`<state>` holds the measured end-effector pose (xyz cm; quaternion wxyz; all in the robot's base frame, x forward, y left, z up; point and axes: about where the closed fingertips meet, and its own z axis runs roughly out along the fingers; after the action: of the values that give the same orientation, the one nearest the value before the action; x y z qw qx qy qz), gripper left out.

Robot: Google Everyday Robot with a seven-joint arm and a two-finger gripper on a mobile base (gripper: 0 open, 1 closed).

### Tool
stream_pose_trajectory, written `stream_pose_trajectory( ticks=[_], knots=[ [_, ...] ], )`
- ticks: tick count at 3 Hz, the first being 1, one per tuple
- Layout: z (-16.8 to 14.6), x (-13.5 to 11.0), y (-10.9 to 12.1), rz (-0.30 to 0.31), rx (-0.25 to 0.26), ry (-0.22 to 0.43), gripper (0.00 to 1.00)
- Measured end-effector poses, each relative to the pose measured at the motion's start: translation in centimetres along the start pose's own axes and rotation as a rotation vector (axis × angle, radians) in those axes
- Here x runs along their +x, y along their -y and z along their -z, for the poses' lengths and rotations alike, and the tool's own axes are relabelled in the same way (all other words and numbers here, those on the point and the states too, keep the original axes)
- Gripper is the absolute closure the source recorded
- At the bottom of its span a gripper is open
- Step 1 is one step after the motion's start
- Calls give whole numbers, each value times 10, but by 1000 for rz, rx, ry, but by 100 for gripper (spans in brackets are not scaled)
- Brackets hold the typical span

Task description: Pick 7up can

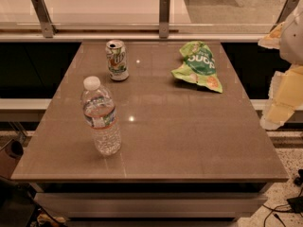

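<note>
Spanning the view, the brown table point(189, 136) carries everything; the gripper point(283, 98) hangs off its edge at three o'clock, fully open; water bottle point(100, 117) at eight, green snack bag point(199, 66) at one, 7up can point(117, 60) upright at eleven.

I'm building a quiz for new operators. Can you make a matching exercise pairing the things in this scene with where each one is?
Things:
1. 7up can
2. water bottle
3. snack bag
4. gripper

Places:
A. off the right edge of the table, raised
B. near left part of the table
C. far right part of the table
D. far left part of the table

Pairs: 1-D, 2-B, 3-C, 4-A
</note>
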<state>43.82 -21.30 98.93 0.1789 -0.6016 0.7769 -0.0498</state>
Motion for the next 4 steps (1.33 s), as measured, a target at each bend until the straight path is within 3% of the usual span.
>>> stream_pose_trajectory(
  ticks=[1,2,4],
  knots=[
    [0,0,0,0,0,0,0],
    [-2,-7,11,-8,15,45,0],
    [-30,-38,19,-50,55,216,0]
  ],
)
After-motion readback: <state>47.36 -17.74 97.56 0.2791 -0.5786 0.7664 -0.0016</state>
